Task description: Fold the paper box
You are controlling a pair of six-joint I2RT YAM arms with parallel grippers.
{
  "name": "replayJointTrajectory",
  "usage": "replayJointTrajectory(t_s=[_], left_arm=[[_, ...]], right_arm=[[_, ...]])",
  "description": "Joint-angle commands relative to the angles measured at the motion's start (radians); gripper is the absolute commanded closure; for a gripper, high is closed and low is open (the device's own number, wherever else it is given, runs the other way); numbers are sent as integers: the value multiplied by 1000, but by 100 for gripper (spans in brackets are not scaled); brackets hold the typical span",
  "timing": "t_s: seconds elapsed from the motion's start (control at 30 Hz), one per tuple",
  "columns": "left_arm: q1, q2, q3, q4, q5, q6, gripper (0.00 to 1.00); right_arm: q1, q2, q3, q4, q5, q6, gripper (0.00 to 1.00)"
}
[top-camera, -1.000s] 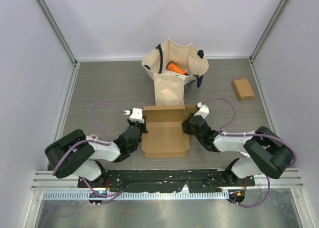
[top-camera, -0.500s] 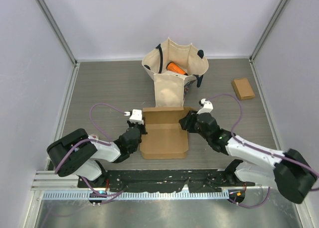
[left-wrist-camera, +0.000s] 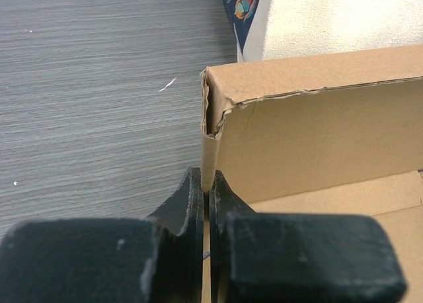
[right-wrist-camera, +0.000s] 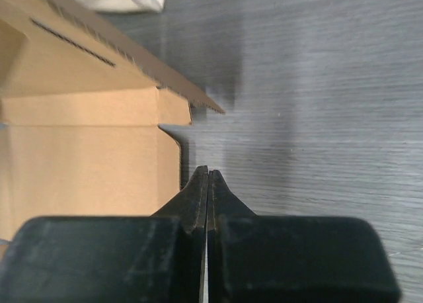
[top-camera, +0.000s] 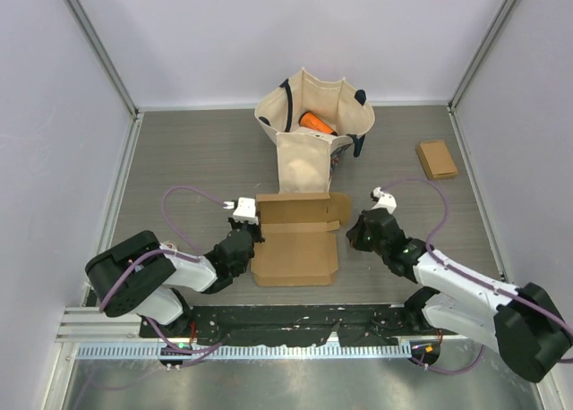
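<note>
Left tool (left-wrist-camera: 206,187) pinches paper box (left-wrist-camera: 317,131) wall; right tool (right-wrist-camera: 207,177) closed, empty.

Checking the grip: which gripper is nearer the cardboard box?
Left. The left gripper pinches the cardboard box by its left wall; the right gripper sits shut, just off its right side.

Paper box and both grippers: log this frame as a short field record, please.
paper box: open, back wall raised
left gripper: shut on the box's left wall
right gripper: shut, empty, just right of the box
tote bag: behind the box, orange item inside
task: folding unfinished
</note>
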Motion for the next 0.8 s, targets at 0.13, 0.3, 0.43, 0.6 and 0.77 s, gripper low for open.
replayJointTrajectory(t_s=[0.13, 0.3, 0.43, 0.6, 0.77], left_arm=[[-4, 21, 10, 85, -37, 4, 100], [-4, 37, 14, 86, -31, 0, 100], [-6, 66, 0, 106, -33, -33, 100], [-7, 70, -21, 132, -45, -30, 100], [-12, 66, -30, 132, -50, -34, 100]], right_arm=[[110, 152, -120, 417, 322, 64, 99], [113, 303, -157, 616, 334, 56, 99], [115, 374, -153, 695, 322, 44, 99], [125, 354, -150, 719, 300, 44, 99], [142, 325, -136, 723, 273, 50, 99]])
